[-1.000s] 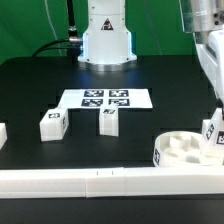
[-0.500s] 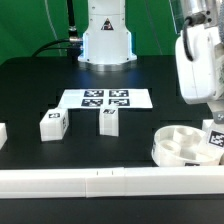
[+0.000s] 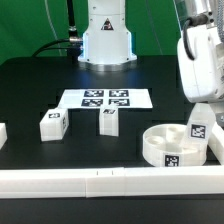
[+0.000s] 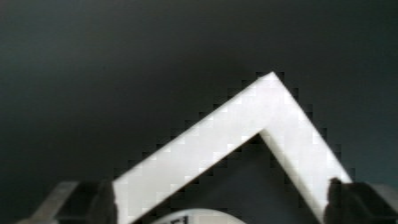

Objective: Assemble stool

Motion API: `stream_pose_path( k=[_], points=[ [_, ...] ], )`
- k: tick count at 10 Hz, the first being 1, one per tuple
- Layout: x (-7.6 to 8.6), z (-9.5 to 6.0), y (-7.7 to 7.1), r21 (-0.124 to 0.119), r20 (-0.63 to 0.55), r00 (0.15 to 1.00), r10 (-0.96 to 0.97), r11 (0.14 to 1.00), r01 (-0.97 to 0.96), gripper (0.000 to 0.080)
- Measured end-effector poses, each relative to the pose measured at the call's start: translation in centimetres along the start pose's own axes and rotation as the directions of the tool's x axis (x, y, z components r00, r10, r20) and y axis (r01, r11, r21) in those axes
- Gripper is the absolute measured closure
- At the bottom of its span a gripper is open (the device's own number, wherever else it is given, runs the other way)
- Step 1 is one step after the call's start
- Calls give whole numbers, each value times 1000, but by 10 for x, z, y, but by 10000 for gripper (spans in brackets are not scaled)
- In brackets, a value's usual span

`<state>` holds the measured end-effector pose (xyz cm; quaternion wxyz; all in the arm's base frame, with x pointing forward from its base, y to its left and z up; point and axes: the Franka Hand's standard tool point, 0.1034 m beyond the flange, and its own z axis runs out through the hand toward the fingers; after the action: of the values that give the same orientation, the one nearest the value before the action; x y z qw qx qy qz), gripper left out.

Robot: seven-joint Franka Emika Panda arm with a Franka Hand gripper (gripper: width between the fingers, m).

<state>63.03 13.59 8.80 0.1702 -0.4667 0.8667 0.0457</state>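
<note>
The round ribbed seat [image 3: 168,146] lies at the exterior view's lower right, beside the front rail. A tag shows on its rim. A tagged leg [image 3: 197,125] stands upright at the seat's right side, right under my gripper [image 3: 200,104]. Two loose legs [image 3: 52,124] [image 3: 109,120] lie near the middle, and a third white part [image 3: 2,133] shows at the left edge. In the wrist view my gripper [image 4: 201,206] has its fingers [image 4: 64,202] wide apart. The white rail corner [image 4: 196,214] shows between them, with the edge of a tagged rim at the bottom.
The marker board [image 3: 105,98] lies flat behind the loose legs. A long white border rail [image 3: 90,181] runs along the front. The rails' corner [image 4: 267,120] shows in the wrist view. The robot's base [image 3: 105,40] stands at the back.
My arm came in from the right edge. The seat has slid toward the exterior view's left and turned, so a rim tag now faces the camera. The upright leg moved with it.
</note>
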Motion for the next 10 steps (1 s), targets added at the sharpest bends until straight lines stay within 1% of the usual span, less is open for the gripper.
stream_pose_path(
  k=[1,2,3,4,5,7,10],
  points=[
    [-1,-8,-3,-5,7,998,-63,998,63,172],
    [-1,-18,-7,5,13,990,-138,990,138,156],
    [3,-31,-10,18,15,977,-214,977,214,156],
    [5,-43,-10,26,16,965,-261,965,260,156],
    [5,-48,-10,30,18,963,-270,963,269,151],
    [6,-44,-8,24,14,962,-271,962,271,150],
    [7,-44,-8,26,13,958,-288,957,287,150]
  ],
)
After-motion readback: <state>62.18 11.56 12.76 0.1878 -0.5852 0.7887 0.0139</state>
